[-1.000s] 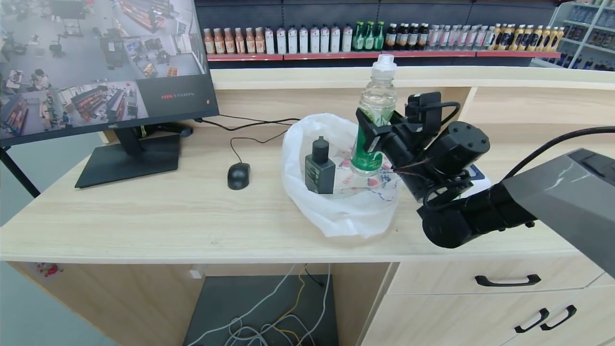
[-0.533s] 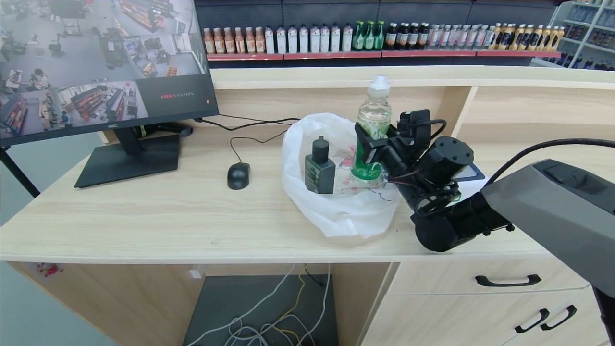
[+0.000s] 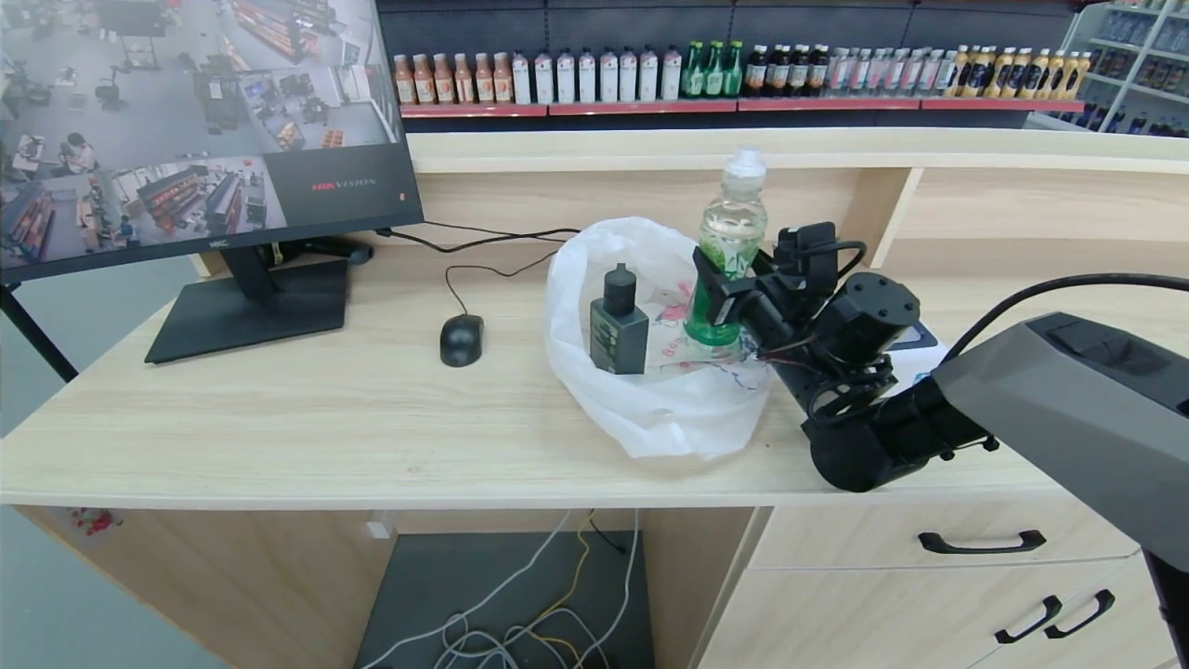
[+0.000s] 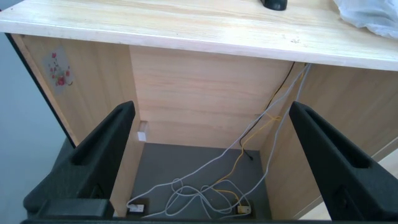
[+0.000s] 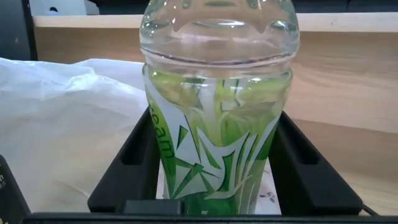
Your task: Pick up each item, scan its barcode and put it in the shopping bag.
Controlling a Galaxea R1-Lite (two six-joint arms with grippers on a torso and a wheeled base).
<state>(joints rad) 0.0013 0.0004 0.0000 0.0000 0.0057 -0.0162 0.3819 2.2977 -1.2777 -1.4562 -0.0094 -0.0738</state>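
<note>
Bottle (image 3: 729, 251) is lowered vs 1 s ago; base is now inside shopping bag (image 3: 650, 409), slightly tilted. Label is clamped by right gripper (image 3: 717, 295), reached in from bag's right. Dark flask (image 3: 618, 325) is stood upright in bag, beside bottle. Left gripper (image 4: 211, 155) is held w/ fingers spread, nothing between, below counter (image 4: 186, 31), well apart from bag.

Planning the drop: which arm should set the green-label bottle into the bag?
Right. The right gripper, jaws shut on the bottle, holds it at the shopping bag; the left gripper hangs below the countertop, jaws open.
</note>
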